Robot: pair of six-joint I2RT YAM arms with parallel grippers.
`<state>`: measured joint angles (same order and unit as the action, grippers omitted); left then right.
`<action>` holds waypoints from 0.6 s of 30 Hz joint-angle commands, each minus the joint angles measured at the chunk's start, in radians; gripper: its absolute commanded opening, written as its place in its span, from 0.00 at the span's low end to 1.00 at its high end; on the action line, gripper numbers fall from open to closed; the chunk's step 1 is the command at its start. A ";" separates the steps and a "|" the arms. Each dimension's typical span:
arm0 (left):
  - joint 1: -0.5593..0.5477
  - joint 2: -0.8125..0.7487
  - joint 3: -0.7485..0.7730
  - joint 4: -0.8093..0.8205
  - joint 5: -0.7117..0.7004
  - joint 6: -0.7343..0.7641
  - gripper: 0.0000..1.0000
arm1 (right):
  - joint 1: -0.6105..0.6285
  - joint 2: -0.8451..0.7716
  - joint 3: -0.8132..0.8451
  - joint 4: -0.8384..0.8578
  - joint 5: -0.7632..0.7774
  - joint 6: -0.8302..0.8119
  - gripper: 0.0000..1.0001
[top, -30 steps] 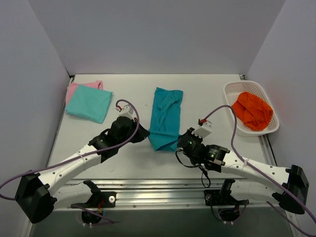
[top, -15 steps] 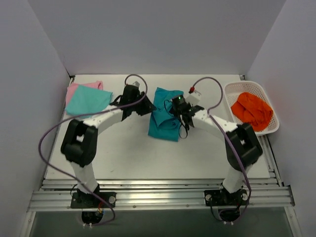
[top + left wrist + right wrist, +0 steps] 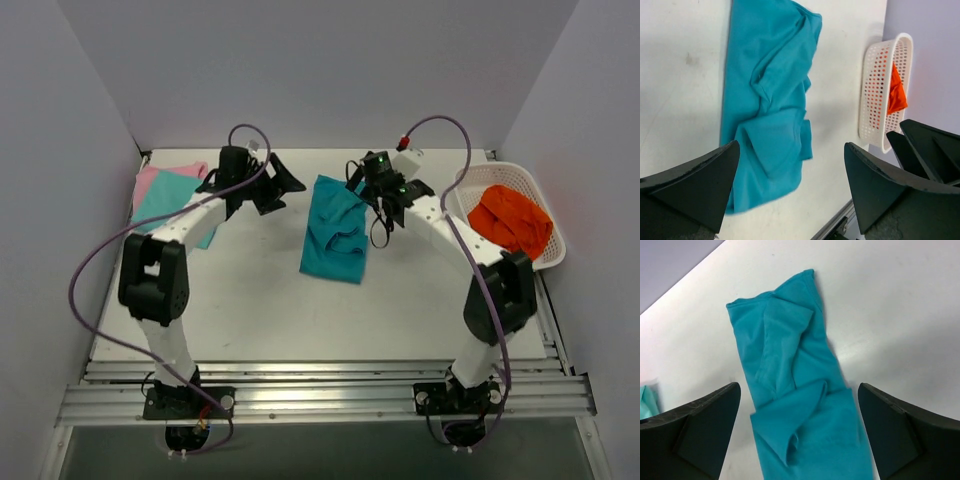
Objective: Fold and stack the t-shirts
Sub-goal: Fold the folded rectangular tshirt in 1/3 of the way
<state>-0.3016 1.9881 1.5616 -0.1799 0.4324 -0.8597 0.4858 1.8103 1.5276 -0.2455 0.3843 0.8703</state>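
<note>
A deep teal t-shirt (image 3: 335, 238) lies mid-table as a narrow strip, its near end folded back over itself and rumpled (image 3: 765, 105) (image 3: 790, 390). An aqua-mint t-shirt (image 3: 172, 203) lies folded on a pink t-shirt (image 3: 150, 180) at the far left. My left gripper (image 3: 280, 193) (image 3: 790, 195) hangs open just left of the teal shirt's far end, holding nothing. The right gripper (image 3: 385, 200) (image 3: 800, 435) is open above the shirt's far right side, and it too is empty.
A white lattice basket (image 3: 500, 167) (image 3: 875, 85) at the far right holds an orange cloth (image 3: 512, 222) (image 3: 895, 92). Grey walls close in the table at the back and both sides. A purple cable loops over each arm.
Both arms swung from the near side to the far side, carrying the teal shirt's near end over itself. Both grippers then opened and let the cloth go.
</note>
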 commanded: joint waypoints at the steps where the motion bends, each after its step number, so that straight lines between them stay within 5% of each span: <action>1: -0.001 -0.258 -0.187 0.135 0.005 -0.015 0.94 | 0.037 -0.187 -0.136 -0.003 0.050 0.002 1.00; 8: -0.059 -0.478 -0.563 0.263 -0.135 0.004 0.94 | 0.140 -0.445 -0.547 0.178 0.053 0.070 0.97; 12: -0.077 -0.485 -0.656 0.356 -0.139 -0.016 0.94 | 0.155 -0.427 -0.662 0.296 0.012 0.108 0.78; 18: -0.091 -0.373 -0.658 0.443 -0.129 -0.041 0.96 | 0.155 -0.296 -0.682 0.364 0.007 0.119 0.64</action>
<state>-0.3855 1.5780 0.8719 0.1310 0.3115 -0.8867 0.6395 1.4738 0.8310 0.0334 0.3801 0.9722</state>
